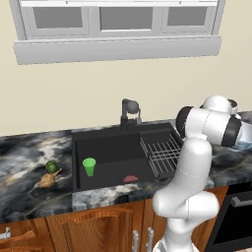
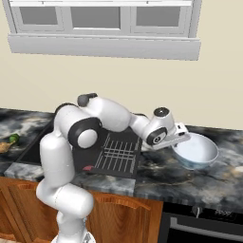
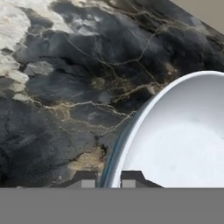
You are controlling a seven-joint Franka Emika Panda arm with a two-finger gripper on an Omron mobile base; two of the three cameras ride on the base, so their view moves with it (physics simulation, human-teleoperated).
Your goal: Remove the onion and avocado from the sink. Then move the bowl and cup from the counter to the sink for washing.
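The white bowl (image 2: 198, 152) with a bluish rim sits on the marbled counter (image 2: 180, 178) right of the sink (image 1: 106, 147). My gripper (image 2: 183, 137) is at the bowl's left rim. In the hand view the rim of the bowl (image 3: 175, 144) runs between the two fingertips (image 3: 87, 180), and the gripper (image 3: 108, 181) is shut on it. The green cup (image 1: 89, 166) stands upright inside the black basin. The onion (image 1: 47, 180) and the avocado (image 1: 51, 167) lie together on the counter (image 1: 29, 152) left of the sink.
A dark faucet (image 1: 129, 112) stands behind the basin, and a wire rack (image 1: 160, 155) covers its right section. A small red thing (image 1: 130, 178) lies at the basin's front. An oven front (image 1: 235, 221) sits below the counter at the right.
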